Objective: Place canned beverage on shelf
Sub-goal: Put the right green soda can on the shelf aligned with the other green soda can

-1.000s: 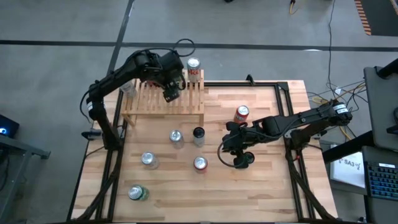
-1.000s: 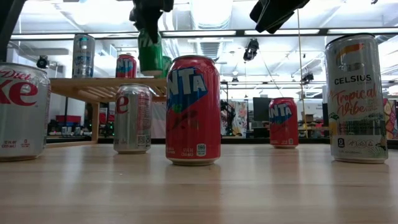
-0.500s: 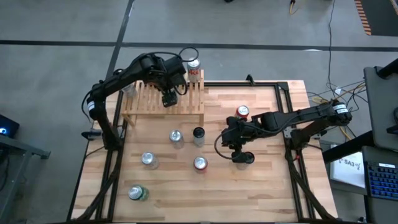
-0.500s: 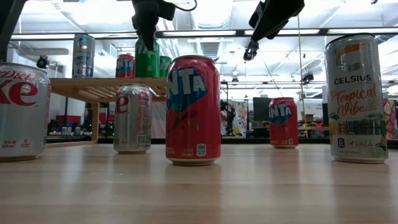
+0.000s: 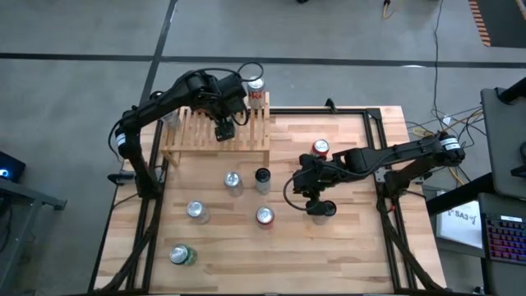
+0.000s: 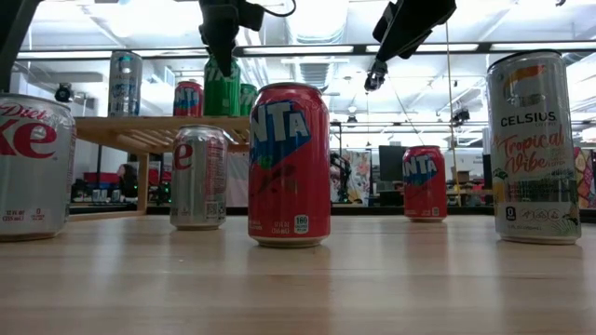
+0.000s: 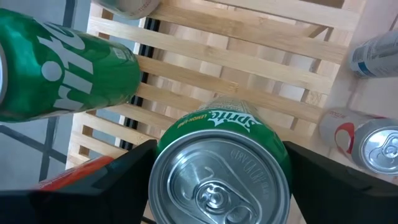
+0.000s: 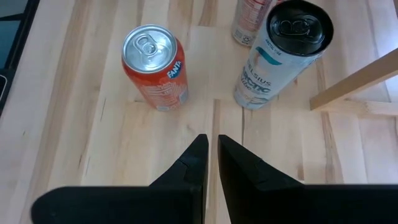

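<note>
The left hand [image 5: 223,130] is over the shelf [image 5: 185,140], at the table's [image 5: 353,247] far left corner, with its fingers [image 7: 109,180] spread either side of a Sprite can [image 7: 222,168]. That can stands upright on the slats; whether the fingers touch it cannot be told. A second Sprite can [image 7: 62,78] stands close beside it on the shelf, and a silver can [image 5: 256,85] is at the shelf's far right end. The right hand [image 8: 211,146] hangs above the middle of the table with its fingers pressed together, holding nothing. Below it stand a Fanta can [image 8: 155,67] and a black-topped can [image 8: 283,53]. More cans stand loose on the table, among them a Celsius can [image 6: 535,147].
</note>
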Available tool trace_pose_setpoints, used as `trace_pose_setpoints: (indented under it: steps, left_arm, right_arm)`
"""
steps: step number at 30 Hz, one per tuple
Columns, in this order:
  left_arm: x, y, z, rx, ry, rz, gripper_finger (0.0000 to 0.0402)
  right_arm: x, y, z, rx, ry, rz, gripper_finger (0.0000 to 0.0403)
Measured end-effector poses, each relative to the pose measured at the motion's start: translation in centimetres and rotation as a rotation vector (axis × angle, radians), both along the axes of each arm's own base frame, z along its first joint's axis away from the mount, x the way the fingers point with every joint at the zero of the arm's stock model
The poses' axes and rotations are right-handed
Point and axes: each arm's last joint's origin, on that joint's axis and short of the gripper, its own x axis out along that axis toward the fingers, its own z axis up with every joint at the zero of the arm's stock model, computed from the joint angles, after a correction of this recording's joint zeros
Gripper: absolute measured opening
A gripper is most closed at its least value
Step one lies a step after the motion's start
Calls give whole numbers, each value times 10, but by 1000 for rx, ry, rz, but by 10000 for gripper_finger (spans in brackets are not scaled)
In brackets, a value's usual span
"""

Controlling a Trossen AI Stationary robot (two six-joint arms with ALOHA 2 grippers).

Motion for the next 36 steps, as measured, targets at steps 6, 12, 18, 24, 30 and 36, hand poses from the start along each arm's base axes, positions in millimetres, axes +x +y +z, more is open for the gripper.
trace_pose_setpoints:
  steps: [6, 12, 18, 24, 30, 36]
  left_arm:
    - [2, 1, 0, 12, -15, 2, 311]
    - [3, 2, 0, 18, -25, 2, 328]
    - [5, 3, 1, 32, -44, 0, 347]
    - [6, 3, 1, 33, -47, -3, 350]
    - [2, 1, 4, 37, -57, -4, 351]
    - [-4, -2, 12, 49, -85, -4, 351]
  right_arm:
    - [0, 0, 0, 0, 0, 1, 27]
    - [0, 0, 0, -1, 0, 1, 27]
    - [0, 0, 0, 1, -1, 0, 27]
    - [0, 0, 0, 8, -1, -9, 27]
    - [1, 0, 1, 6, -17, -5, 27]
    - [3, 0, 3, -5, -47, 13, 27]
